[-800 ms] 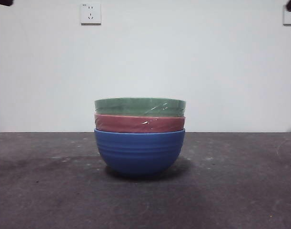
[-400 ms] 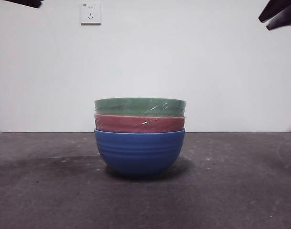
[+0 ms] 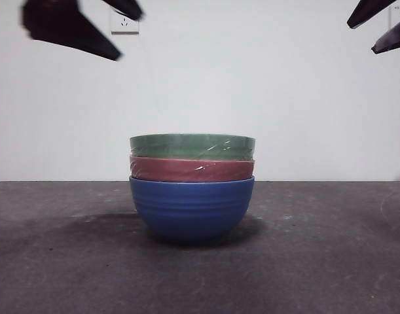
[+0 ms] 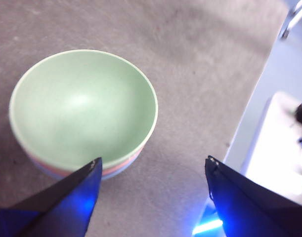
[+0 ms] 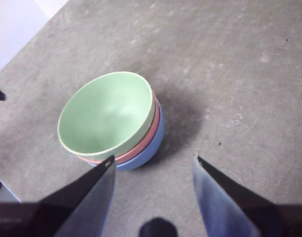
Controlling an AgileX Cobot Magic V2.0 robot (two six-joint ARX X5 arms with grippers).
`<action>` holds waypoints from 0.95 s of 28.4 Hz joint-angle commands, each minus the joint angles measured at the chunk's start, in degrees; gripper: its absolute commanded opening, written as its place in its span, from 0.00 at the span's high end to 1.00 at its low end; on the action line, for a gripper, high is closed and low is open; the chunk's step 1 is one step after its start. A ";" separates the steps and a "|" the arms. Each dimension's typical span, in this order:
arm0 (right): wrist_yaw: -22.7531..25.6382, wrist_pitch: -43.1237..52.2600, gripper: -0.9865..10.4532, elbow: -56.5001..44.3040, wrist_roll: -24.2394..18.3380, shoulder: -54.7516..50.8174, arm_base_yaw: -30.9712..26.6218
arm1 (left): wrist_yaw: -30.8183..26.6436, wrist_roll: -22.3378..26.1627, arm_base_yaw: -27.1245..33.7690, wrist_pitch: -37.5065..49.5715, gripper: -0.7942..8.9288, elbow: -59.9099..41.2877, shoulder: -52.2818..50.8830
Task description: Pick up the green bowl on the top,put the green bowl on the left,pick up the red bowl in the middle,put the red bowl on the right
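Three nested round glossy bowls stand at the centre of the front view on a dark grey, scuffed matte tabletop [image 3: 69, 275]: the pale sage-green ribbed bowl [image 3: 192, 146] on top, the dusty pinkish-red ribbed bowl [image 3: 192, 170] in the middle, and a deep blue ribbed bowl [image 3: 192, 208] at the base. Only a band of each upper bowl shows above the next rim, with light glinting on both. A white wall socket [image 3: 124, 23] sits at upper left, partly covered by a blurred dark gripper; another dark gripper shows at upper right.

Left wrist view: the green bowl's smooth, empty interior fills the upper left, with thin pink and blue edges beneath its rim. The left gripper [image 4: 153, 170] hangs above the table, jaws spread wide, touching nothing.

Right wrist view: all three coloured sides of the stack appear left of centre, casting a soft shadow. The right gripper [image 5: 154, 165] is likewise parted and holds nothing, clear of the bowls.
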 commanded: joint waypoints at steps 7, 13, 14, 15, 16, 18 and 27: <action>-0.24 0.31 0.69 0.24 -0.48 0.09 0.13 | -13.05 11.78 -10.05 -5.42 0.56 11.56 14.36; -0.22 0.28 0.69 0.24 -0.50 0.09 0.13 | -13.79 16.02 -12.17 -6.62 0.56 13.73 21.88; -0.20 0.31 0.69 0.24 -0.50 0.09 0.13 | -13.84 16.44 -12.35 -6.71 0.56 13.70 22.88; -0.20 0.31 0.69 0.24 -0.50 0.09 0.13 | -13.79 17.03 -12.37 -6.73 0.56 13.70 23.96; -0.20 0.31 0.69 0.24 -0.50 0.09 0.13 | -13.81 17.44 -12.37 -6.69 0.57 13.70 24.90; -0.20 0.28 0.69 0.24 -0.50 0.09 0.13 | -13.79 17.90 -12.35 -6.49 0.57 13.70 25.75; -0.17 0.28 0.69 0.24 -0.50 0.09 0.13 | -13.70 22.01 -12.22 -6.84 0.93 13.70 25.75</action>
